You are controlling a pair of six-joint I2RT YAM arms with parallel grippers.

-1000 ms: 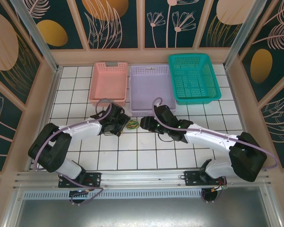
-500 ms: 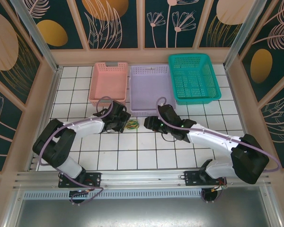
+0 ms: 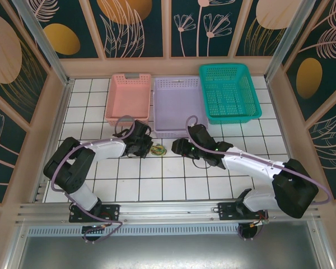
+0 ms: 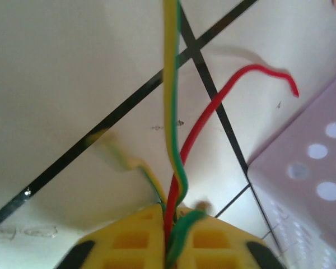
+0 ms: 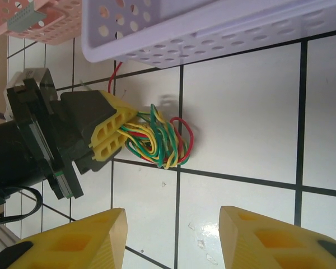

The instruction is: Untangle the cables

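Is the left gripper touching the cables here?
Touching. The left wrist view shows the cables pinched between the yellow fingers of the left gripper.

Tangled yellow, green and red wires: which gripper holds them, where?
Left gripper pinches the yellow, green and red wires at the tangle's edge; right gripper open.

Toward the far edge of the table (image 3: 173, 179), in a row from left to right: left basket (image 3: 127, 100), middle basket (image 3: 179, 106), right basket (image 3: 228, 92). Just in front of the middle basket's near left corner, on the tiles: cables (image 3: 156, 149), bunched. Immediately left of the bunch, clamped on strands from it: left gripper (image 3: 148, 147). Right of the bunch, apart from it, jaws spread: right gripper (image 3: 176, 147).
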